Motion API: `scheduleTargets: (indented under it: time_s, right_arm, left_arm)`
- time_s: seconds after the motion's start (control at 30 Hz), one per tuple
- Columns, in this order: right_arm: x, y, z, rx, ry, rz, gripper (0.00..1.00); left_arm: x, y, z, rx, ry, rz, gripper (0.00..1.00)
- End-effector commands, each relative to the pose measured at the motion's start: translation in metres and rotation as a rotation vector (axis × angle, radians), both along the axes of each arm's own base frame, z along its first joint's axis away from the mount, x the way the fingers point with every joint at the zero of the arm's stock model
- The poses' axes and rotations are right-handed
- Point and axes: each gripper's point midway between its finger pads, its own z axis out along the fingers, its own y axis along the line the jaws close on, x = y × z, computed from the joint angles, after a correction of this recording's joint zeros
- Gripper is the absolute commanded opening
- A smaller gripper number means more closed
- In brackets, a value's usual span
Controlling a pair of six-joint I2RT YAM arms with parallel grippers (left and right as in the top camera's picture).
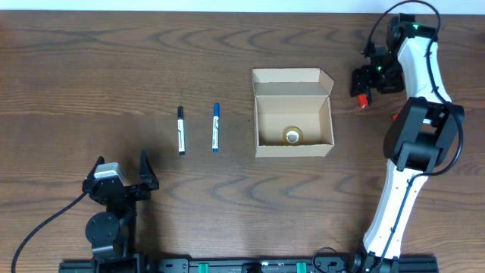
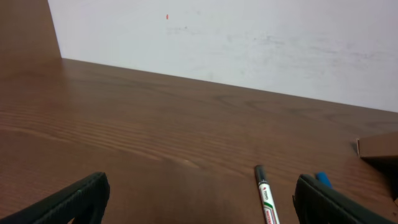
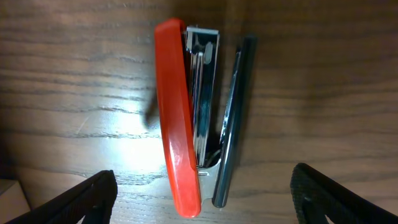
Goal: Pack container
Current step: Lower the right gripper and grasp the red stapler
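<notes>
A small rectangular tan cardboard box (image 1: 294,85) sits near the middle of a dark wood-grain table (image 1: 91,68). It is open. Its mouth faces straight up, and its flap lid is hinged along the far edge and leans back toward the far side. The box's long axis runs left to right.

Packing looks barely begun. Only a small yellowish ring-shaped roll (image 1: 292,136), probably tape, lies inside, close to the near wall. At least four items are outside, one a red item partly hidden under the right arm. The other three are clearer.

- A black-capped white marker (image 1: 181,130) lies well to the left of the box.
- A blue-capped white marker (image 1: 215,127) lies between the black one and the box.
- A red and silver metal stapler (image 3: 177,124) lies on its side, to the right of the box and a little farther back.

Both markers lie near to far, parallel to each other and apart.

The right gripper (image 1: 364,85) hovers over the stapler. Its black fingers (image 3: 81,199) are spread wide, one on each side of the stapler, and they touch nothing. This looks like an approach for a pick, so the stapler is probably next to go in.

The left gripper (image 1: 123,171) rests at the near left corner with its jaws fully apart and empty. It points toward the markers.

The stapler and both markers have yet to go in, and then the flap must be shut.
</notes>
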Motion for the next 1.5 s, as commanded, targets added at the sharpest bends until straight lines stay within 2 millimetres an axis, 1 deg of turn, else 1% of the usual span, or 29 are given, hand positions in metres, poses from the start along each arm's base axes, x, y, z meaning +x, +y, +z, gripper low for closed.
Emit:
scheduleTargets:
  time_s: [0.0, 0.23, 0.4, 0.6, 0.73, 0.77, 0.83, 0.87, 0.93, 1.1, 1.13, 1.2, 1.23, 1.4, 1.43, 1.47]
  right_arm:
    - [-0.0057, 0.0022, -0.0155, 0.002, 0.036, 0.005, 0.83]
    - [-0.0084, 0.0025, -0.0197, 0.003, 0.046, 0.004, 0.83]
    - [-0.0088, 0.0032, -0.0204, 0.007, 0.048, 0.001, 0.75]
    - [-0.0087, 0.0036, -0.0205, 0.009, 0.047, -0.006, 0.76]
    - [-0.0076, 0.0075, -0.0206, 0.032, 0.042, -0.006, 0.75]
    - [-0.0074, 0.0077, -0.0206, 0.033, 0.041, -0.006, 0.73]
    - [-0.0064, 0.0078, -0.0206, 0.032, 0.037, -0.005, 0.57]
    - [-0.0059, 0.0078, -0.0207, 0.031, 0.035, -0.005, 0.52]
    - [-0.0057, 0.0078, -0.0207, 0.031, 0.034, -0.005, 0.38]
    - [-0.0039, 0.0084, -0.0207, 0.03, 0.027, -0.004, 0.12]
    - [-0.0037, 0.0086, -0.0207, 0.03, 0.027, -0.004, 0.09]
    - [-0.0031, 0.0094, -0.0207, 0.03, 0.025, -0.002, 0.08]
    - [-0.0027, 0.0095, -0.0207, 0.03, 0.023, -0.001, 0.06]
    - [-0.0022, 0.0097, -0.0207, 0.03, 0.022, -0.001, 0.07]
    - [-0.002, 0.0096, -0.0207, 0.03, 0.021, -0.001, 0.11]
    - [-0.002, 0.0096, -0.0207, 0.03, 0.021, 0.0, 0.26]
  left_arm:
    - [-0.0008, -0.0014, -0.0156, -0.004, 0.047, -0.008, 0.96]
    - [-0.0008, -0.0014, -0.0156, -0.004, 0.047, -0.008, 0.95]
    - [-0.0008, -0.0014, -0.0156, -0.004, 0.047, -0.008, 0.95]
    - [-0.0008, -0.0014, -0.0156, -0.004, 0.047, -0.008, 0.95]
    - [-0.0008, -0.0014, -0.0156, -0.004, 0.047, -0.008, 0.96]
    - [-0.0008, -0.0014, -0.0156, -0.004, 0.047, -0.008, 0.96]
    - [-0.0008, -0.0014, -0.0156, -0.004, 0.047, -0.008, 0.95]
    - [-0.0008, -0.0014, -0.0156, -0.004, 0.047, -0.008, 0.95]
    - [-0.0008, -0.0014, -0.0156, -0.004, 0.047, -0.008, 0.95]
    - [-0.0008, -0.0014, -0.0156, -0.004, 0.047, -0.008, 0.95]
    - [-0.0008, -0.0014, -0.0156, -0.004, 0.047, -0.008, 0.95]
    - [-0.0008, -0.0014, -0.0156, -0.004, 0.047, -0.008, 0.95]
    - [-0.0008, -0.0014, -0.0156, -0.004, 0.047, -0.008, 0.95]
    - [-0.0008, -0.0014, -0.0156, -0.004, 0.047, -0.008, 0.95]
    - [-0.0008, -0.0014, -0.0157, -0.004, 0.047, -0.008, 0.95]
    - [-0.0008, -0.0014, -0.0156, -0.004, 0.047, -0.008, 0.95]
